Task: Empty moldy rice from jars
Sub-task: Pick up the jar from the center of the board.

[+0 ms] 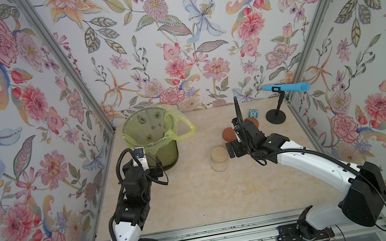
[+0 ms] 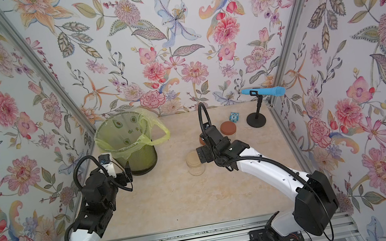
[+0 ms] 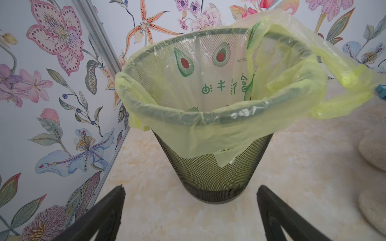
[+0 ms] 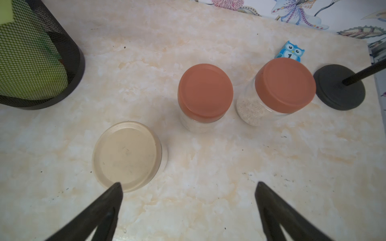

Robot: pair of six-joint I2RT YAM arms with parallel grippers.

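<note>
So this looks like the very start: all three jars have their lids on and nothing has been tipped out yet.

The beige-lidded jar (image 1: 219, 159) sits right of centre on the table (image 1: 200, 197), and it's the nearest and leftmost of the three. The two brown-lidded jars sit farther back and to the right, one (image 4: 205, 91) just beyond the beige one and the other (image 4: 286, 83) beside the little owl card (image 4: 291, 50). You can see the moldy rice (image 4: 250, 110) through the glass of that far-right jar.

The right gripper (image 4: 189, 184) hangs over the jars with its jaws spread wide and nothing in them. It sits just right of the beige lid, and it's not touching.

The left gripper (image 3: 191, 187) is also wide open and empty. It's moving, facing the mesh bin (image 3: 208, 177) with the yellow-green liner (image 3: 208, 129), at the far left.

My read is that the right arm is lining up its first grab, probably the beige jar since it's closest.

Next it'd need to drop lower, get the jaws around the glass body rather than the lid, and close firmly. The lid then has to come off, likely a job for the left arm, before the jar gets carried left and tipped over the bin.
</note>
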